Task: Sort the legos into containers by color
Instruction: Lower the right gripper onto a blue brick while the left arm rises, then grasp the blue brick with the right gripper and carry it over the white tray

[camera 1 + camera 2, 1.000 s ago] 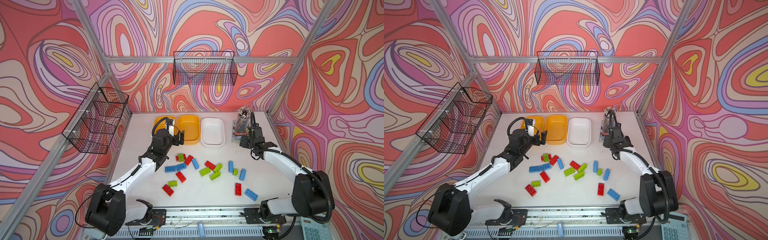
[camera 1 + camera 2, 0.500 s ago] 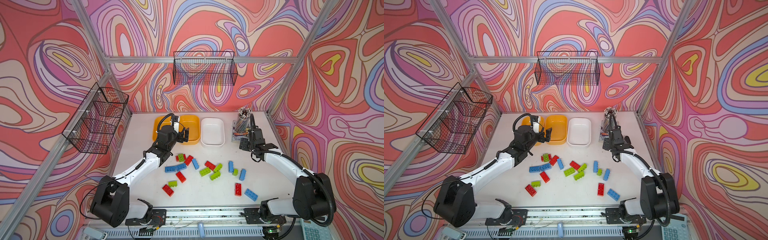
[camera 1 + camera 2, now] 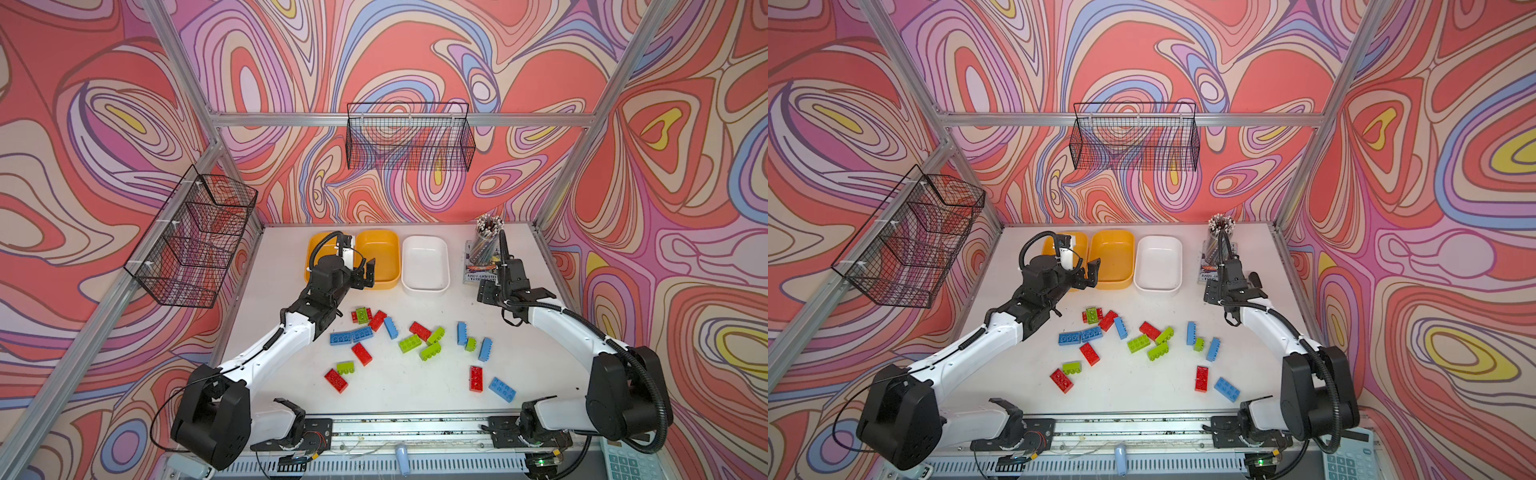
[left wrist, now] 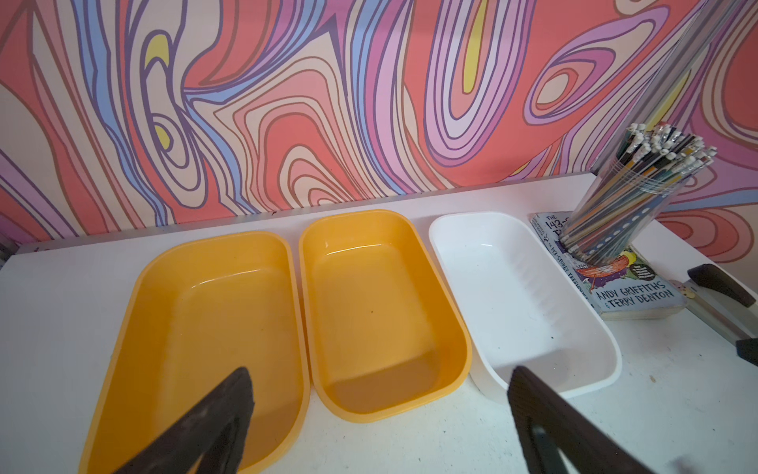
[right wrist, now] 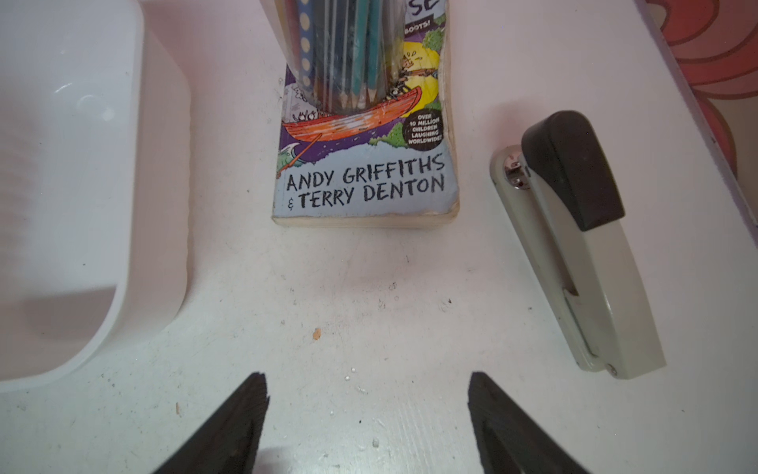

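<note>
The left gripper (image 3: 365, 272) has hardly moved and is still by the middle yellow tub (image 4: 369, 303), its jaws open and empty like those of the right gripper (image 5: 367, 377), so all legos (image 3: 409, 343) lie unsorted on the bench (image 3: 415, 390).

L claw (image 4: 379, 381) wide open, one finger over orange tub (image 4: 205, 312), other over white tub (image 4: 512, 295). 2nd orange tub (image 4: 369, 303) sits btwn them, all 3 in a row on white worktop (image 4: 61, 295). Beyond white tub: book (image 4: 631, 291) w/ cup of pencils (image 4: 623, 213) on it, stapler (image 4: 718, 287) near.
</note>
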